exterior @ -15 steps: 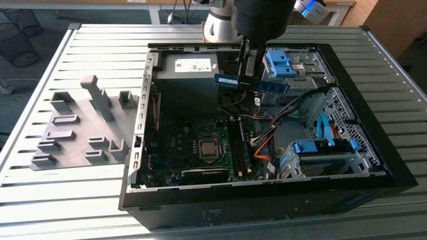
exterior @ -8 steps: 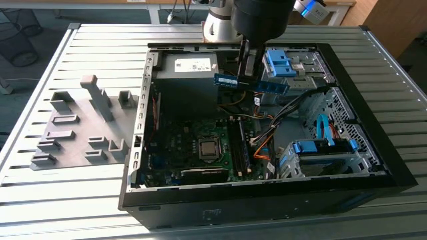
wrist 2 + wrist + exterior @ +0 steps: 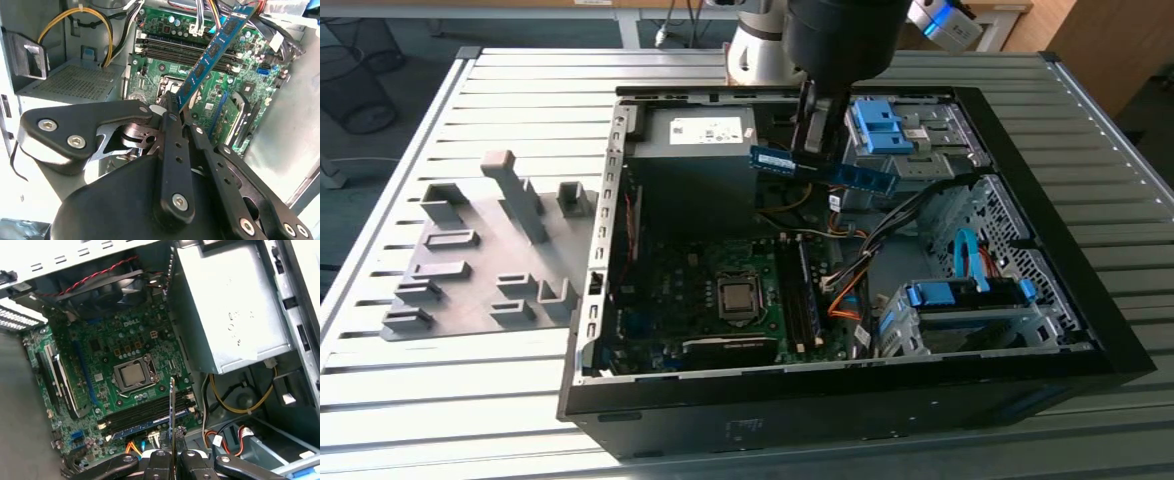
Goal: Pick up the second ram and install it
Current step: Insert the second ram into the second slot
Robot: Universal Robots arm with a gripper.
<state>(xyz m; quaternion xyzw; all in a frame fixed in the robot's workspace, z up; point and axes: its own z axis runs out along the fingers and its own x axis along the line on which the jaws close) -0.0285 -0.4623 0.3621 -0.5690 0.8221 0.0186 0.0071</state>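
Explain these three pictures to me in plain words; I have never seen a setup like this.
A robot arm with a black two-fingered gripper works over an open black desktop computer case lying on a slatted metal table. One picture comes from a camera standing off the arm; the other two ride near its wrist and look down into the case. The gripper is shut on a thin blue-green memory stick, held in the air above the green motherboard. A grey plastic fixture plate with upright blocks lies on the table beside the case.
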